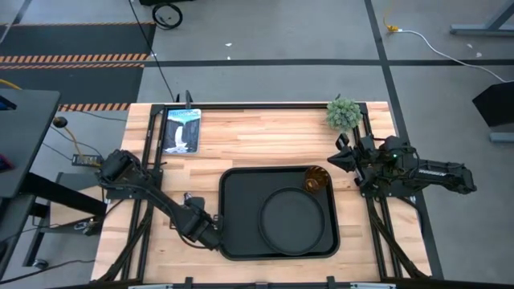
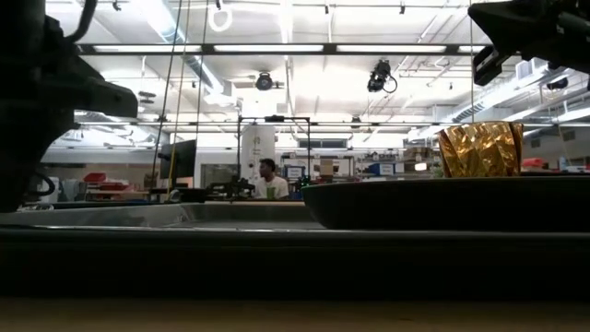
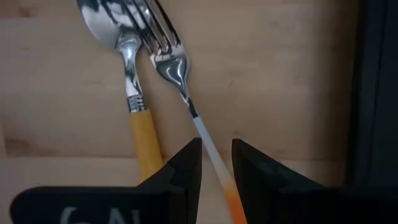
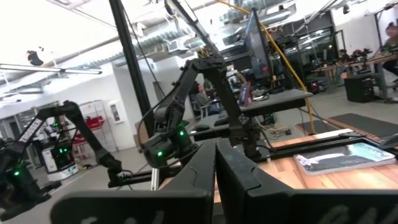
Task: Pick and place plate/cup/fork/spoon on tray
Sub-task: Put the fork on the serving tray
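Left gripper (image 3: 216, 163), fingers narrowly apart, straddles the fork (image 3: 186, 93) beside the spoon (image 3: 127, 68); it should close squarely on the handle alone. Right gripper (image 4: 216, 163) waits, fingers together.

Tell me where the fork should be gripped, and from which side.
Grip the fork on its slim handle, coming straight down from above: it lies flat on the table, and its tines overlap the spoon, so the head is crowded. The left end effector already straddles the handle, fingers open. The right end effector waits beside the tray.
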`<state>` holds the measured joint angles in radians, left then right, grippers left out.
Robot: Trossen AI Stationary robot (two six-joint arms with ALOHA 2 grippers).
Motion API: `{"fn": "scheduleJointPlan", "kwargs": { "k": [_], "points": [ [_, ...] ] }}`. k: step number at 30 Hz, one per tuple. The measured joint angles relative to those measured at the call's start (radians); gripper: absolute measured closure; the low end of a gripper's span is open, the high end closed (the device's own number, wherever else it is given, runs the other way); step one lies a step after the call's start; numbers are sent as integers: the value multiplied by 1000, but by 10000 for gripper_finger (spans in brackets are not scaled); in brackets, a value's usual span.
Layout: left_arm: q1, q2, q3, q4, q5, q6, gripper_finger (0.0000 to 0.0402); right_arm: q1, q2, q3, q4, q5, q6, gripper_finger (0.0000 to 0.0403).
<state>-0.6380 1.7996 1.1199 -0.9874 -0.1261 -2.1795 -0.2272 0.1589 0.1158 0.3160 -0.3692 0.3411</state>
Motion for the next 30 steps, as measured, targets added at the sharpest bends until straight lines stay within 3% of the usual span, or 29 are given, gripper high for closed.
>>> {"fn": "scheduleJointPlan", "kwargs": {
  "k": [17,30],
  "points": [
    [1,54,0,-7,27,-55,305,0,0,0,-4,-26,-4,385],
    [1,45,-72,90,33,-33,307,0,0,0,-4,-26,-4,385]
  ]
}}
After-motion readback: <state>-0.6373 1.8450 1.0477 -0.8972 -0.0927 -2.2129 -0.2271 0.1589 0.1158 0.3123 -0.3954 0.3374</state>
